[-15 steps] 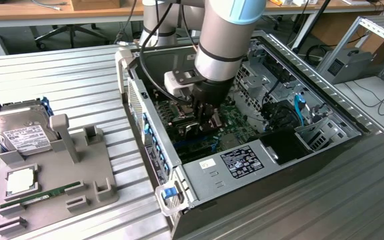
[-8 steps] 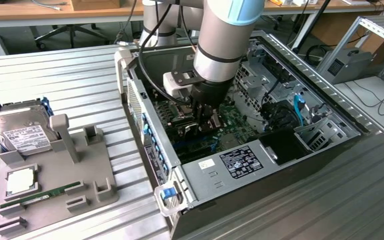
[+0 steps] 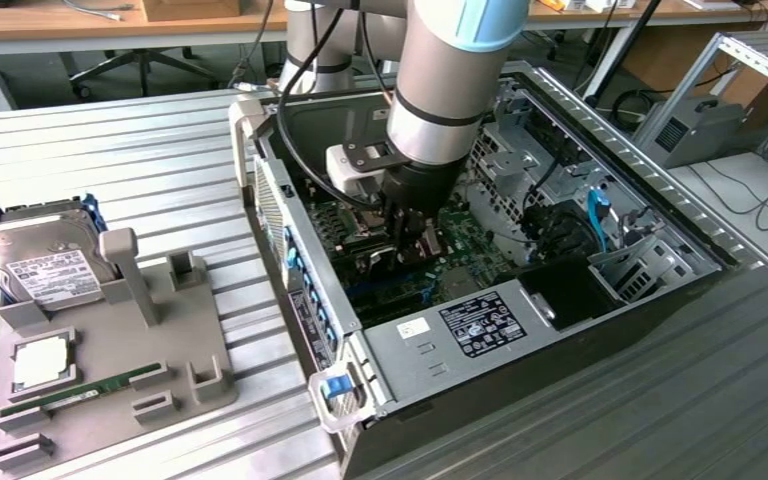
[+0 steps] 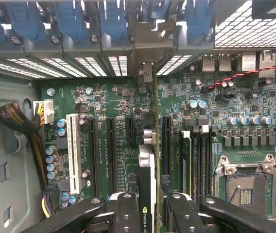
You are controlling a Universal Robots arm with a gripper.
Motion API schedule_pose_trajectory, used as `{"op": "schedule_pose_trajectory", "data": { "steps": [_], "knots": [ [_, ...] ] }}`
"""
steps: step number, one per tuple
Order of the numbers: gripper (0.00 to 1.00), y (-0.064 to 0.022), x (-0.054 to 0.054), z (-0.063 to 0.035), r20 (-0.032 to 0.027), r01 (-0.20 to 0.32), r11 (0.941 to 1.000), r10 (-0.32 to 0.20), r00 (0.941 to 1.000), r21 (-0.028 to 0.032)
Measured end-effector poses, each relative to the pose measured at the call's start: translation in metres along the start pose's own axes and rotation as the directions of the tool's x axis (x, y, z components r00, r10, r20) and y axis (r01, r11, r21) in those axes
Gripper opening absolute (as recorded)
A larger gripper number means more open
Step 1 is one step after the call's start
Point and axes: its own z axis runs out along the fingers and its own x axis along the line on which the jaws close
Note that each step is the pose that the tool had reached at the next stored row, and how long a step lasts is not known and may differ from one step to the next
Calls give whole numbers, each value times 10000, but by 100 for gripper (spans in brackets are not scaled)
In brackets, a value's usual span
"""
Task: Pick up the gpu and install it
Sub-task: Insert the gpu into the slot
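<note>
- We see the gripper (image 4: pixel 152 216) pinching the gpu (image 4: pixel 146 179) by its two flat faces, one finger (image 4: pixel 127 213) on each side. That way the card's long bottom edge is free to meet a slot.
- The gpu is inside the open computer case (image 3: pixel 584 360), held on edge over the motherboard (image 4: pixel 109 97), so the wrist view shows only its thin top edge.
- The card's metal end bracket (image 4: pixel 146 73) points at the case's back wall, under the row of blue clips (image 4: pixel 111 19). We judge this is so it lines up with a rear opening.
- The card runs parallel to the black slots (image 4: pixel 110 145) and the white slot (image 4: pixel 73 145), and sits between them and the processor socket (image 4: pixel 245 187).
- We cannot tell whether it already touches a slot.
- In the exterior view the arm reaches straight down into the case, with the gripper (image 3: pixel 408 240) low near the board.
- On the exterior view's left, well apart from the case, a grey tray (image 3: pixel 157 350) on the table (image 3: pixel 117 150) holds the hard drive (image 3: pixel 48 270) and the memory stick (image 3: pixel 84 388) in their own holders.
- We judge the pick-up done and the install under way.
</note>
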Motion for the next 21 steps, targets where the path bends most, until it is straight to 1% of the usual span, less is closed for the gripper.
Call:
{"op": "schedule_pose_trajectory", "data": {
  "steps": [12, 21],
  "knots": [
    [27, -1, 0, 24, 6, 0, 10000, 0, 10000, 2],
    [27, 0, 2, 49, -4, 0, 10000, 0, 10000, -3]
  ]
}}
